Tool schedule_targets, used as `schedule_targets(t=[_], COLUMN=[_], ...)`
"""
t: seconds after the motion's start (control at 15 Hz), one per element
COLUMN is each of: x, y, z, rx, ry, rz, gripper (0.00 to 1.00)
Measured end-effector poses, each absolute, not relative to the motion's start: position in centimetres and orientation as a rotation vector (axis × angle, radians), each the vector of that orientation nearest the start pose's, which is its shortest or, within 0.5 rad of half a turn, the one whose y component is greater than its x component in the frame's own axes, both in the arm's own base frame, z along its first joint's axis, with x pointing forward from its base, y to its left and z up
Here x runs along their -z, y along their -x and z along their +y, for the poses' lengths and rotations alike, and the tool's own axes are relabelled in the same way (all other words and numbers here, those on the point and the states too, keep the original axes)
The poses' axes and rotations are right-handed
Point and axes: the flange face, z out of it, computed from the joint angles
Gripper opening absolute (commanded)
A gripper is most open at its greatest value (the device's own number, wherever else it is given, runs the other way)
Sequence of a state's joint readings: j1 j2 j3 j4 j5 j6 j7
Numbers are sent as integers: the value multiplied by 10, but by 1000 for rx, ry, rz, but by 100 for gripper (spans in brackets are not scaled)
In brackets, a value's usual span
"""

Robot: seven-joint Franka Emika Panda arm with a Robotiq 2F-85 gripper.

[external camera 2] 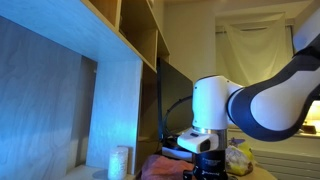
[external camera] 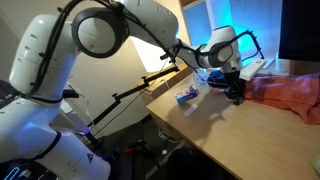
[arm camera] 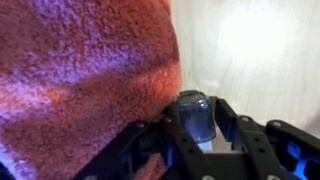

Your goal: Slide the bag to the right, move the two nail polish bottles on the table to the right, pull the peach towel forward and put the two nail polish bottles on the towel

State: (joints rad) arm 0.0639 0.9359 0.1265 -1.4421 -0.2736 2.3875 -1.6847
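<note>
In the wrist view a tiny nail polish bottle with a pale rounded cap stands on the light table, right against the edge of the peach towel. My gripper has a black finger on each side of this bottle, closing on it. In an exterior view the gripper reaches down at the towel's near edge. A yellowish see-through bag lies away from the gripper. I see only this one bottle.
A flat blue-and-white packet lies on the wooden table near its edge. A white cylinder stands by the shelving wall. A dark monitor rises behind the towel.
</note>
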Motion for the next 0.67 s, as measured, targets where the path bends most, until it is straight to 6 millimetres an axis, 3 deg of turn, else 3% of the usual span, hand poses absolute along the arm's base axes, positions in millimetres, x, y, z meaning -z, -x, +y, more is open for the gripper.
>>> schedule_targets(t=[0.07, 0.33, 0.67], x=[-131, -133, -145], y=[-710, -709, -703], z=[118, 127, 173], rx=[66, 59, 51], ry=[-1627, -1607, -1470], rz=[2593, 2600, 2642], gripper=[7, 8, 8])
